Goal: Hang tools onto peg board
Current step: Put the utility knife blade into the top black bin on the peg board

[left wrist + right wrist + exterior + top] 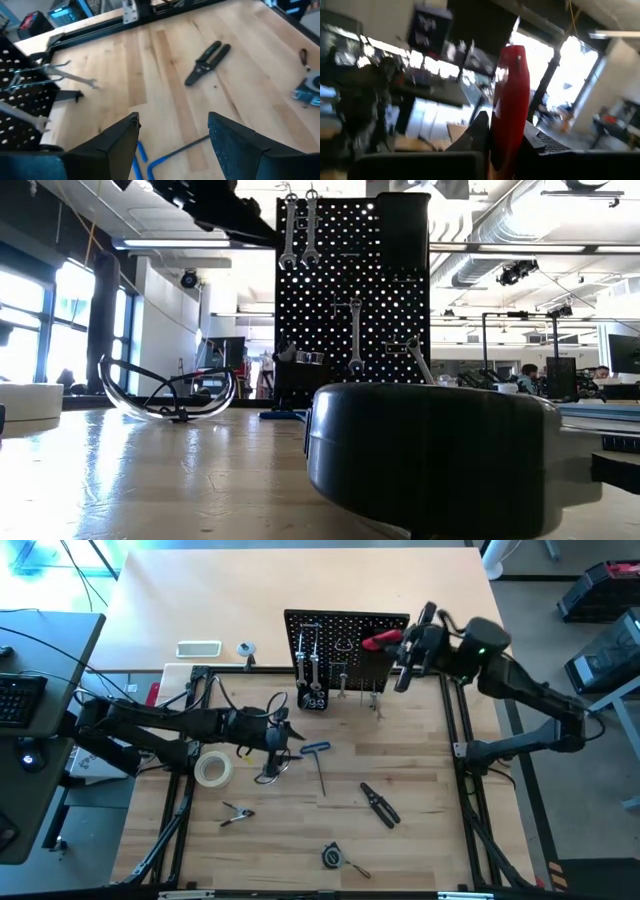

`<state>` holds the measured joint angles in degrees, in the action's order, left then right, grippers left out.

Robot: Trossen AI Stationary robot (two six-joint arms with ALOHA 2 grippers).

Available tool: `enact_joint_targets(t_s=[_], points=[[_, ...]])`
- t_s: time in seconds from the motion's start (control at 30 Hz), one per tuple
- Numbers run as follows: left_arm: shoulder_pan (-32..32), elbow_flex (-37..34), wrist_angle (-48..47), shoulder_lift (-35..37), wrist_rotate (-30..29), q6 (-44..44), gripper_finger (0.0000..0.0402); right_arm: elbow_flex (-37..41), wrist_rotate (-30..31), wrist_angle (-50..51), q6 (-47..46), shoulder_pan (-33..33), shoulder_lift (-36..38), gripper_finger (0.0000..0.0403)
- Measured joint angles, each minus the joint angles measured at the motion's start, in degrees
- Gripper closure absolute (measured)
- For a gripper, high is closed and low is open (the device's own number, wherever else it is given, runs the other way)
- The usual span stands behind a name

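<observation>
The black peg board [345, 645] stands upright at the table's far middle, with silver wrenches [297, 230] hanging from its hooks and a black bin [403, 230] on its face. My right gripper [400, 648] is high beside the board's top right, shut on a red-handled tool [381, 638]. My left gripper [292, 736] hovers open at the table's middle, above a blue-handled hex key [150, 161]. Clear glasses [170, 395], a pale tape roll [213, 770] and black pliers [380, 803] lie on the table. My right gripper pinches the tool's red handle [509, 115] between its two fingers. The fingers come about level from the table's right side. The handle sticks out well past the fingertips toward the peg board's top, and the tool is lifted clear of the table.
A small clamp-like tool [237, 815] and a tape measure [333, 856] lie near the front edge; the tape measure fills the low view's foreground. A white tray [198, 648] sits at the far left. Black frame rails [455, 720] border the work area.
</observation>
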<state>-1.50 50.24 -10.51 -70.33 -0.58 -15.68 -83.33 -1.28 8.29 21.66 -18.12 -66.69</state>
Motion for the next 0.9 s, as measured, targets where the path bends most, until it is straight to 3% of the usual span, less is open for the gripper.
enact_joint_targets(t_s=[0.23, 0.37, 0.63, 0.9], points=[[-2.25, 0.00, -3.35, 0.05, -0.28, 0.65, 0.0174, -13.12, -0.44, 17.44, -0.70, -5.62, -5.62, 0.0367], [-2.47, -1.18, -7.41, 0.05, -3.26, 1.17, 0.0174, -17.14, -0.88, 24.54, -1.23, -8.41, -9.67, 0.0367], [-2.49, -10.06, -7.67, 0.65, -8.87, 8.49, 0.0174, -17.09, -2.42, 28.26, -2.59, -10.87, -13.79, 0.0367], [-3.60, -17.04, -4.59, 6.24, -8.89, 13.60, 0.0174, -17.09, -2.39, 32.55, -4.67, -11.26, -13.89, 0.0361]])
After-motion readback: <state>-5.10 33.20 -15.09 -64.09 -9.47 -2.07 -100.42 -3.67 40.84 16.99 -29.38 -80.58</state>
